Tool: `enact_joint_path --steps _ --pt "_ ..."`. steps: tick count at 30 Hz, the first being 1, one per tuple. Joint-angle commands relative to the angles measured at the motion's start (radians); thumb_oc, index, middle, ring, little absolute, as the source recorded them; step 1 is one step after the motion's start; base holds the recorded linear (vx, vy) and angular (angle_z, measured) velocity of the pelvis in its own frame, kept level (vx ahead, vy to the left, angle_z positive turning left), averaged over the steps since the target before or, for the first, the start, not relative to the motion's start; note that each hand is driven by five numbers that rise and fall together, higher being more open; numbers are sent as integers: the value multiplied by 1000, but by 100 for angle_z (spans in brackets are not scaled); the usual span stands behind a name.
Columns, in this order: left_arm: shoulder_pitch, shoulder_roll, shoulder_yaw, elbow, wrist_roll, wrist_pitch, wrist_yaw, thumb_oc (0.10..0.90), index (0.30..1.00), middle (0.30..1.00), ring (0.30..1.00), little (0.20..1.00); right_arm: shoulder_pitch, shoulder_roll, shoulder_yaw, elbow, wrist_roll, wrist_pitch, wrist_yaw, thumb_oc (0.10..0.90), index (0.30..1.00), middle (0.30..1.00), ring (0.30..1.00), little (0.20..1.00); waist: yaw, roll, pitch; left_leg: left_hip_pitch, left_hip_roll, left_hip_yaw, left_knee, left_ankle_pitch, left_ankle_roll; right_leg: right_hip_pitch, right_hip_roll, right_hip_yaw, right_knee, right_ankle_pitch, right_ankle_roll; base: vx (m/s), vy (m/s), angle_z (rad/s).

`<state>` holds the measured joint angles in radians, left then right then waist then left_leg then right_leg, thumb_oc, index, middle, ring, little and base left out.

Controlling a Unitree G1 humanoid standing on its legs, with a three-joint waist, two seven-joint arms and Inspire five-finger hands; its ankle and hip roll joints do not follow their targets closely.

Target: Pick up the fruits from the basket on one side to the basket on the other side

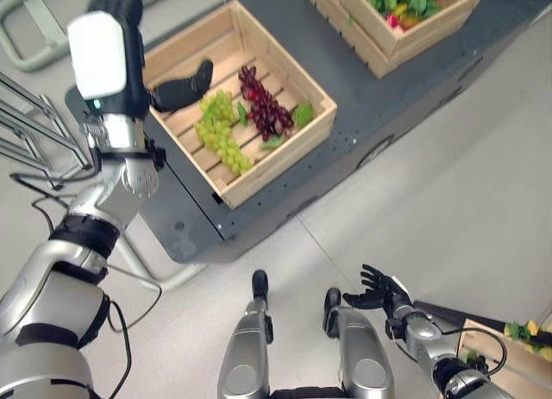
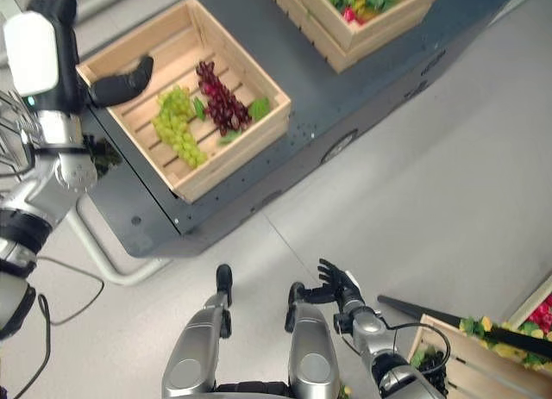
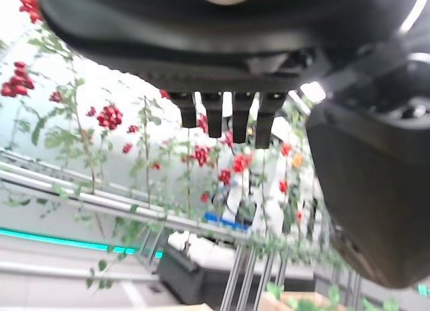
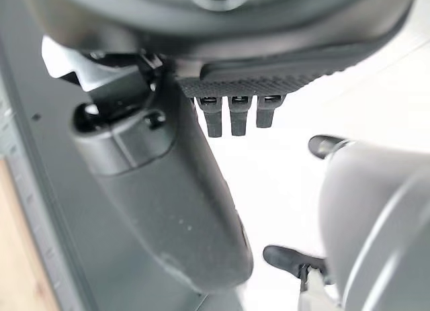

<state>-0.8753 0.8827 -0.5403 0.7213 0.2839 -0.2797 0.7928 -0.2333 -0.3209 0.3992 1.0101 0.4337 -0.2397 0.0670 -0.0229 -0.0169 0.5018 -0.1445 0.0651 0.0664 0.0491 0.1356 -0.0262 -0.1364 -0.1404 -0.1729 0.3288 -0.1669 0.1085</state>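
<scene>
A wooden crate [image 1: 285,158] stands on a dark platform [image 1: 371,106]. In it lie a bunch of green grapes [image 1: 220,127] and a bunch of dark purple grapes [image 1: 266,106], side by side. My left hand [image 1: 181,90] is raised over the crate's left corner, its thumb reaching out above the slats, close to the green grapes. It holds nothing; its fingers [image 3: 222,113] are straight. My right hand [image 1: 379,289] hangs low at the lower right, far from the crate, fingers spread and empty.
A second wooden crate [image 1: 388,46] of leafy greens and red produce sits further back on the platform. Another crate [image 2: 466,364] with fruit stands on the floor at the lower right. A metal rack [image 1: 26,132] stands to the left.
</scene>
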Motion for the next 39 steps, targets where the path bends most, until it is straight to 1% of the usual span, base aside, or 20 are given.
enact_joint_path --steps 1,9,10,11,13,14,15,18,19,21,23,24,26,27,28,30,31,33,36,39 --pt "30 30 110 -31 -6 -28 -43 800 900 900 900 900 34 -8 -29 -8 -55 -3 36 800 900 900 900 900 -8 36 -189 122 -34 26 33 -182 3 72 -53 49 -190 166 25 244 44 7" --pt "120 16 99 -53 71 -61 -128 800 900 900 900 900 54 6 -39 -2 -65 25 68 800 900 900 900 900 2 51 -264 200 -49 37 -25 -186 13 137 -82 45 -220 190 55 136 53 7" --pt "116 13 88 -63 101 -61 -143 800 900 900 900 900 52 5 -40 7 -58 13 62 800 900 900 900 900 11 56 -269 187 -62 27 -21 -191 35 116 -89 59 -97 195 56 45 131 2" --pt "116 16 66 -63 115 -65 -134 800 900 900 900 900 45 -4 -40 9 -37 7 57 800 900 900 900 900 12 76 -261 179 -54 27 -19 -189 49 28 -96 84 130 261 52 52 140 3" --pt "112 19 47 -60 117 -54 -131 800 900 900 900 900 44 -12 -46 14 -27 2 55 800 900 900 900 900 8 85 -248 178 -51 18 -16 -186 53 -36 -76 110 222 274 45 134 35 9" --pt "121 10 56 -42 125 -65 -131 800 900 900 900 900 49 -19 -63 29 -12 2 54 800 900 900 900 900 -13 79 -232 185 -60 -8 -15 -186 53 -100 -34 133 221 317 44 238 -66 10" --pt "122 9 56 -39 124 -63 -134 800 900 900 900 900 50 -20 -67 32 -9 6 54 800 900 900 900 900 -19 77 -229 189 -63 -15 -16 -188 53 -106 -28 137 214 321 45 296 -152 17" --pt "50 21 32 12 120 -76 -142 800 900 900 900 900 37 -31 -95 79 -19 -17 74 800 900 900 900 900 -71 49 -201 206 -92 -70 -15 -224 44 -127 -11 149 -76 331 28 193 -249 52" --pt "28 23 18 23 122 -74 -140 800 900 900 900 900 27 -34 -94 84 -18 -20 76 800 900 900 900 900 -75 48 -195 205 -93 -72 -13 -230 44 -130 -9 151 -102 332 27 72 -260 55" --pt "-16 23 -36 57 75 -79 -117 800 900 900 900 900 2 -45 -90 122 -30 -8 87 800 900 900 900 900 -94 45 -185 180 -92 -85 36 -259 47 -105 8 203 -166 279 20 211 -235 85" --pt "33 37 -60 6 97 -43 -107 800 900 900 900 900 15 -58 -82 125 -30 11 105 800 900 900 900 900 -93 33 -205 199 -86 -89 122 -307 21 -59 9 178 -174 247 13 331 -175 88" --pt "75 40 -50 -13 90 -45 -84 800 900 900 900 900 33 -62 -86 107 -63 20 112 800 900 900 900 900 -91 19 -205 171 -81 -69 232 -275 4 -23 -2 159 -196 244 2 220 -112 49" --pt "66 33 -55 -40 115 -44 -62 800 900 900 900 900 30 -81 -62 112 -33 4 105 800 900 900 900 900 -63 -2 -156 -48 -56 -38 469 -183 -25 49 -9 144 -208 218 -34 150 -118 46" --pt "56 28 -57 -39 123 -43 -62 800 900 900 900 900 25 -83 -59 117 -16 -2 104 800 900 900 900 900 -56 -1 -146 -73 -52 -37 472 -175 -28 56 -9 142 -206 213 -37 52 37 27" --pt "34 9 -56 -29 166 -45 -44 800 900 900 900 900 -10 -86 -56 122 10 -14 99 800 900 900 900 900 -37 22 -116 -86 6 -15 309 -98 -60 78 7 122 -205 185 -35 1 120 2" --pt "-9 4 -74 -2 210 -46 -16 800 900 900 900 900 -51 -99 -58 116 30 -24 96 800 900 900 900 900 -25 39 -87 -107 57 7 150 -29 -78 101 20 111 -215 157 -36 -68 169 -9" --pt "-98 4 -128 44 180 -31 -13 800 900 900 900 900 -92 -102 -50 113 51 -23 77 800 900 900 900 900 -33 30 -76 -131 39 7 178 -83 -57 55 1 107 -183 140 -33 -125 136 -6" --pt "-161 1 -160 72 185 -21 8 800 900 900 900 900 -117 -97 -52 116 91 -19 66 800 900 900 900 900 -40 30 -65 -157 33 6 205 -103 -56 -22 -9 97 -132 131 -29 -139 91 -16" --pt "-208 17 -175 90 189 -37 22 800 900 900 900 900 -124 -93 -61 130 67 -25 74 800 900 900 900 900 -36 33 -40 -156 39 2 201 -102 -65 -61 -20 67 -98 134 -19 -28 40 -17" --pt "-251 32 -185 83 181 -30 39 800 900 900 900 900 -130 -95 -53 119 65 -14 61 800 900 900 900 900 -38 23 -9 -183 33 -6 224 -109 -60 -86 -15 79 -91 138 -22 -43 22 10"
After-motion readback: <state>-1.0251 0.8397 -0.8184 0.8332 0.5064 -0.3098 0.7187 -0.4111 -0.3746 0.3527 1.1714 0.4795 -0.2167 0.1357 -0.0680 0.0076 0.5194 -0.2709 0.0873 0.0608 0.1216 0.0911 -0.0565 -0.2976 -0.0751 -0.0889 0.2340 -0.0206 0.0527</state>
